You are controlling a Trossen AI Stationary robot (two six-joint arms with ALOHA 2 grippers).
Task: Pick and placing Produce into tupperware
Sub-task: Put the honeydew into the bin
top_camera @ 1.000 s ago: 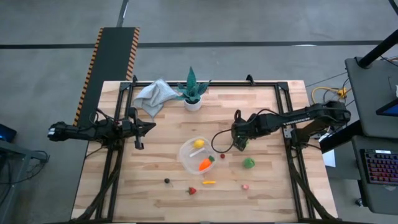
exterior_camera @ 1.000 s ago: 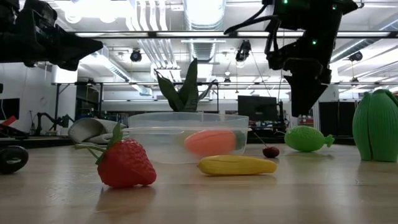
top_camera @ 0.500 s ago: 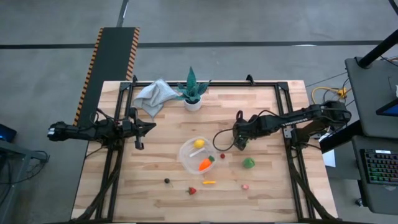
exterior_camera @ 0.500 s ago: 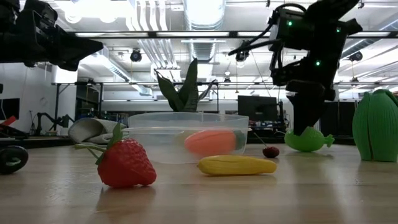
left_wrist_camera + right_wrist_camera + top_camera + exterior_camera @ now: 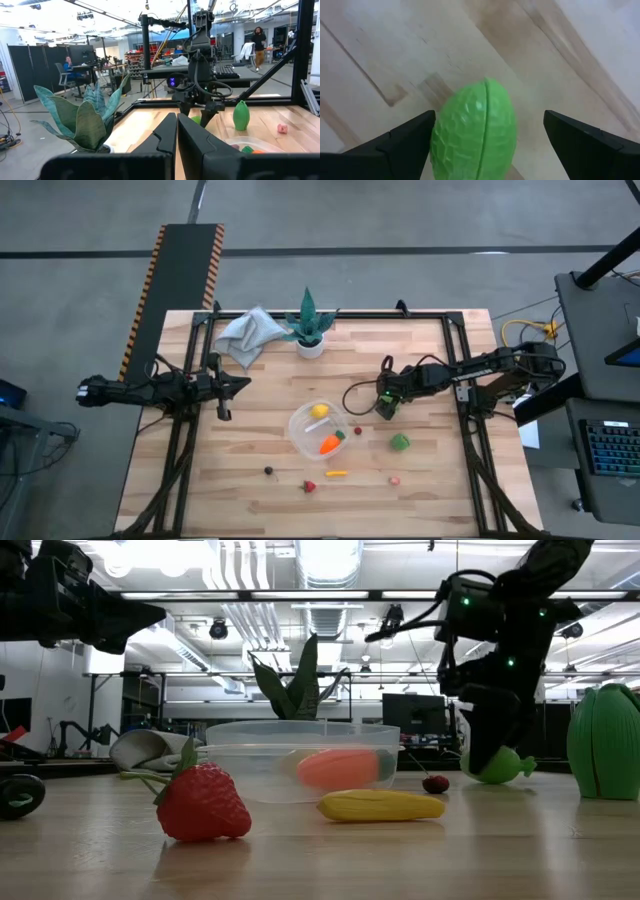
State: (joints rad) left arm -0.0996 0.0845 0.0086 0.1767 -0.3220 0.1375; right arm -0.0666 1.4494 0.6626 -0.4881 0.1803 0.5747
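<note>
Over bumpy green fruit: right pincer fingers wide apart, straddling it. Lower squarely, clamp across middle, lift to tupperware. Left pincer shut, idle.

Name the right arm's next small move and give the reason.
Probably lower a little further, then close. The right gripper has its jaws wide open straddling the bumpy green fruit, which lies on the table and isn't gripped. The tupperware already holds a carrot and lemon; the left gripper waits shut at the table's left edge.
</note>
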